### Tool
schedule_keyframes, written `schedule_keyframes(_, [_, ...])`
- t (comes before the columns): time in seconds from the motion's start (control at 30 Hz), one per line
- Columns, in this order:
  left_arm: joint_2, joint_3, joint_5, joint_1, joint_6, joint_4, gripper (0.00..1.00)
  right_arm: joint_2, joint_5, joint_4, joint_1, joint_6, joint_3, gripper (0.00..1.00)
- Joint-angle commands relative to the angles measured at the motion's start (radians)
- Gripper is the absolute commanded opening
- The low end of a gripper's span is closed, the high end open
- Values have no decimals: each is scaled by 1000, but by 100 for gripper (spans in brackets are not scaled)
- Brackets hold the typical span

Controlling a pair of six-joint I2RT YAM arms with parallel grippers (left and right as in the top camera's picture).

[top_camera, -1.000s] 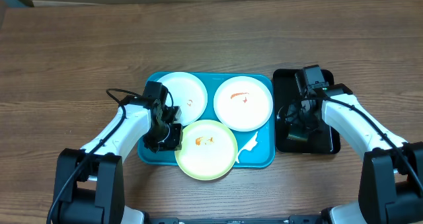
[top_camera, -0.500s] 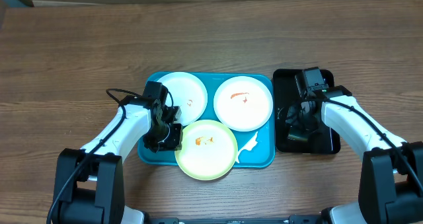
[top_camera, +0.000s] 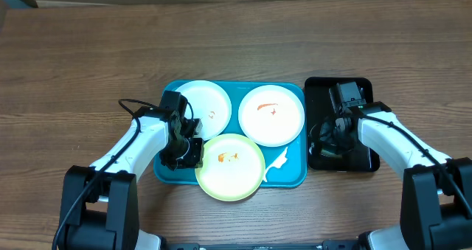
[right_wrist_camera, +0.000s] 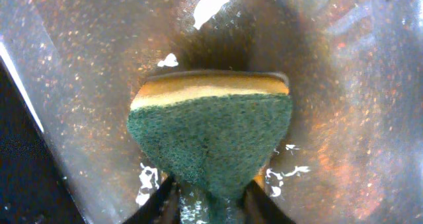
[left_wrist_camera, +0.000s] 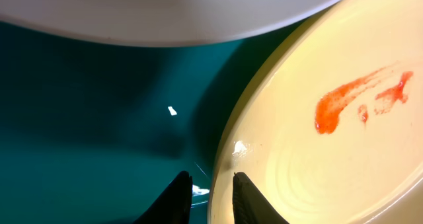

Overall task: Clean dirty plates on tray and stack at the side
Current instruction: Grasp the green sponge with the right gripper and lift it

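My left gripper [left_wrist_camera: 206, 199] sits at the left edge of the pale yellow-green plate [top_camera: 230, 166]. This plate lies at the near side of the turquoise tray [top_camera: 296, 172] and reaches a little past its near rim. In the left wrist view the jaws are narrow and the plate's rim passes between them, so I judge they pinch it.

The two white plates lie on the far side of the tray, one on the left [top_camera: 205, 102] and one on the right [top_camera: 271, 125], and each has a red smear. The near plate also has an orange-red smear [left_wrist_camera: 337, 105] in its middle.

My right gripper [right_wrist_camera: 210, 201] is over the black tray [top_camera: 316, 95], to the right of the turquoise one. It is closed on the sponge [right_wrist_camera: 211, 138], which has a green scouring face and a yellow layer behind it. The sponge is squeezed to a taper between the fingers, so it is soft and will give under pressure.

The plates look stiff, thin and light, with a glossy surface, and I expect them to slide easily on the glossy tray when I wipe. The raised rim is the only good place to take hold, because the flat middle offers nothing to grip. I think a firm pinch on the left rim, away from the smear, is best, with the wiping push directed toward this grip.
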Motion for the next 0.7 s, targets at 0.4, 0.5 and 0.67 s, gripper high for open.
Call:
schedule_keyframes(0.4, [6, 9, 12, -4, 8, -9, 23, -10, -8, 13, -2, 22, -25, 4])
schedule_keyframes(0.5, [6, 9, 11, -4, 8, -8, 24, -10, -8, 19, -2, 22, -25, 4])
schedule_keyframes(0.67, [6, 9, 11, -4, 8, -8, 23, -10, -8, 24, -2, 22, -38, 4])
